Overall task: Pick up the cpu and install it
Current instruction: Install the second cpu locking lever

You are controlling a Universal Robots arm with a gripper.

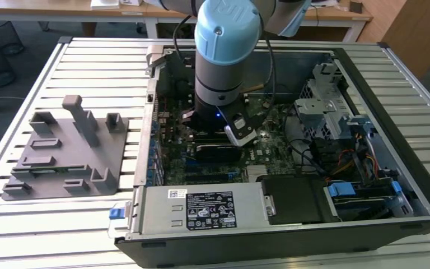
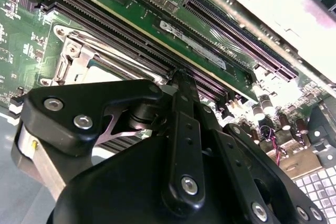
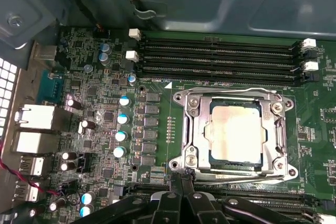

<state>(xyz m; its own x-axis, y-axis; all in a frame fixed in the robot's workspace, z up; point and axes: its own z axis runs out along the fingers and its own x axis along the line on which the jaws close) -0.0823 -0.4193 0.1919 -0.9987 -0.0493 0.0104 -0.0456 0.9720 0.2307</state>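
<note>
First wrist view: cpu point(image 3: 234, 132) seated in socket; gripper point(image 3: 181, 182) pressed together, tips partly hidden.

Exterior high overview, wrist views close on motherboard point(image 3: 131, 129)

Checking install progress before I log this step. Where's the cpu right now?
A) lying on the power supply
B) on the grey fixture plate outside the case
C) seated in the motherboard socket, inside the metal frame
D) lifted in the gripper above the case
C: in the first wrist view the cpu lies flat within the socket's metal frame, its silver top showing, just below the RAM slots.
</note>
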